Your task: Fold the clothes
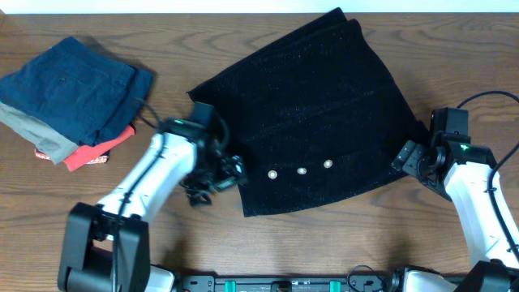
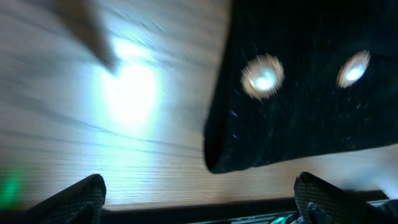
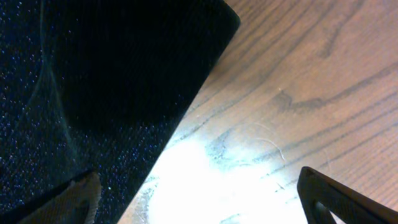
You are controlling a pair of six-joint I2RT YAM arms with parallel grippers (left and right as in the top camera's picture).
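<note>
Overhead, the black garment (image 1: 316,122) lies centre-frame with three buttons (image 1: 302,171); the left wrist view catches only two, blurred. Left gripper (image 2: 199,183) and right gripper (image 3: 199,177) both gape, holding nothing.

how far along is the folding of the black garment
Early. The black garment lies spread on the table, perhaps doubled once along its far edge, with its buttons showing. In hand: the left tool sits open at its near-left corner and the right tool open at its right edge; neither grips it. Left: grasping and the folds.
</note>
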